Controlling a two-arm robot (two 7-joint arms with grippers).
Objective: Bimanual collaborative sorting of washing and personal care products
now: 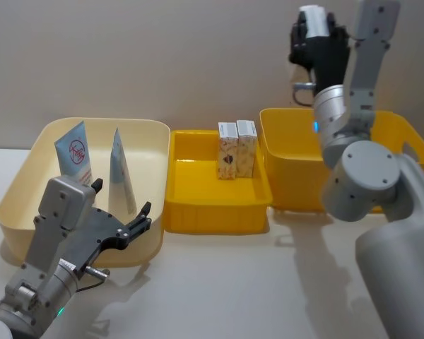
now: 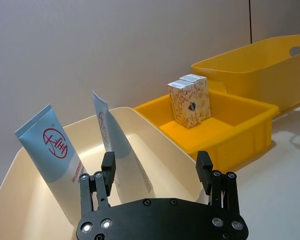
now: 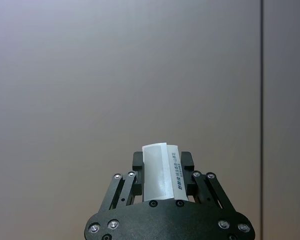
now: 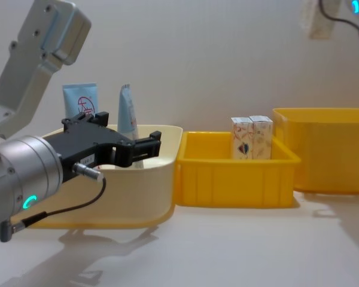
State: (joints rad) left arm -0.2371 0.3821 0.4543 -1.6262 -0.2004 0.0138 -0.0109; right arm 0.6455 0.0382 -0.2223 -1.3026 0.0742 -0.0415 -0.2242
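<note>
Far left, the left gripper (image 1: 121, 199) hovers at the front rim of the cream bin (image 1: 155, 131) with its fingers spread wide and nothing between them, and inside the bin a blue tube (image 1: 74, 152) and a second tube (image 1: 120, 173) stand upright. In the middle, the small yellow tray (image 1: 212, 219) has two cartons (image 1: 237, 150) standing side by side, touching, at its back wall. On the right, the right gripper (image 1: 318, 42) is up high over the big yellow bin (image 1: 290, 191), clamped on a third carton (image 3: 157, 172)
</note>
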